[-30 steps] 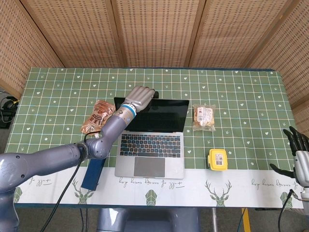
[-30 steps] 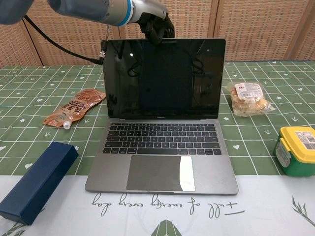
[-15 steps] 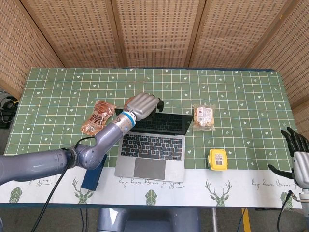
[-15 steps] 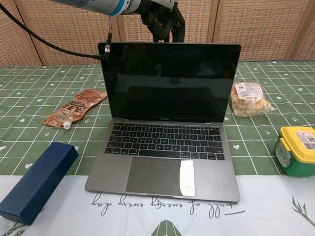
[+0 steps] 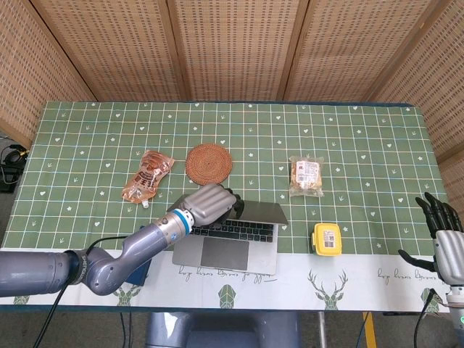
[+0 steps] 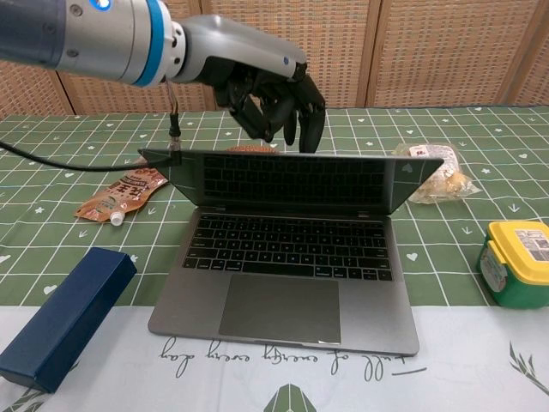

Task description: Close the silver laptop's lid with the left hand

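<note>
the left robot hand (image 6: 270,99) has its fingers curled down over the back of the lid (image 6: 292,178), pressing on its top edge and clasping nothing. the silver laptop (image 6: 287,257) sits mid-surface, half shut; the rigid lid likely pivots smoothly, best pushed mid-edge so the light base stays put. far right, the right robot hand (image 5: 444,235) hangs spread, empty.

Woven screens (image 5: 232,47) (folding panels) stand behind the table (image 5: 362,138).

left hand (image 5: 209,204) resting on half-shut silver laptop (image 5: 226,243) lid, woven coaster (image 5: 209,162) behind, right hand (image 5: 444,239) open at table (image 5: 348,138) edge
</note>
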Robot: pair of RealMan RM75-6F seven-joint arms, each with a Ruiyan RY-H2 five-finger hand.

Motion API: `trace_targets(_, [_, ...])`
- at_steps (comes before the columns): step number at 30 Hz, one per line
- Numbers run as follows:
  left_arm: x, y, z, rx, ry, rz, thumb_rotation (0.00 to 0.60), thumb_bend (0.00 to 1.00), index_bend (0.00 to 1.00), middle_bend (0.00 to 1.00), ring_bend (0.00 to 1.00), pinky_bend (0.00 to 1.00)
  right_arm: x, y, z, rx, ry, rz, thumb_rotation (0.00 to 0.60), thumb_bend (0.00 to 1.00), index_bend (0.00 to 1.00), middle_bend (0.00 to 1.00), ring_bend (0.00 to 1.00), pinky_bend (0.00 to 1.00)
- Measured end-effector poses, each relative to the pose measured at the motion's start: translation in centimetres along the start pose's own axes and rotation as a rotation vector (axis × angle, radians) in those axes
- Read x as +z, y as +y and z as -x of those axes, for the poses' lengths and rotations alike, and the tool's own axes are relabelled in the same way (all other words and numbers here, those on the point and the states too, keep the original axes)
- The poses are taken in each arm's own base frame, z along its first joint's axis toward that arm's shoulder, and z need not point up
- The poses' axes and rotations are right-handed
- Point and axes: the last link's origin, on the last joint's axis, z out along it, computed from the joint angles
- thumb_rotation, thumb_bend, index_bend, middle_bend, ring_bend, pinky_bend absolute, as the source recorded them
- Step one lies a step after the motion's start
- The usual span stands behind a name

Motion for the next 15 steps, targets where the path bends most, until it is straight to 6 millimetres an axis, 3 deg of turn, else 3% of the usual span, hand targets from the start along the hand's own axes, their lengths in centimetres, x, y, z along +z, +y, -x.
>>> trace_targets(6, [-1.4,-0.5,2.9,-0.032,-0.057,0.015,0.600,1.00,0.42,0.33,0.29,0.32,-0.1,-0.1,0.0,-0.002,0.000,-0.003,0.600,0.10,0.00,0.00,0.00,0.00])
trace_targets(15, [-1.1,-1.2,6.4,-0.096,-0.128,0.010,0.600,1.00,0.42,0.33,0.29,0.32,-0.2,-0.2,-0.2,-0.002,0.008,-0.003,0.600,0.10,0.00,0.00,0.00,0.00])
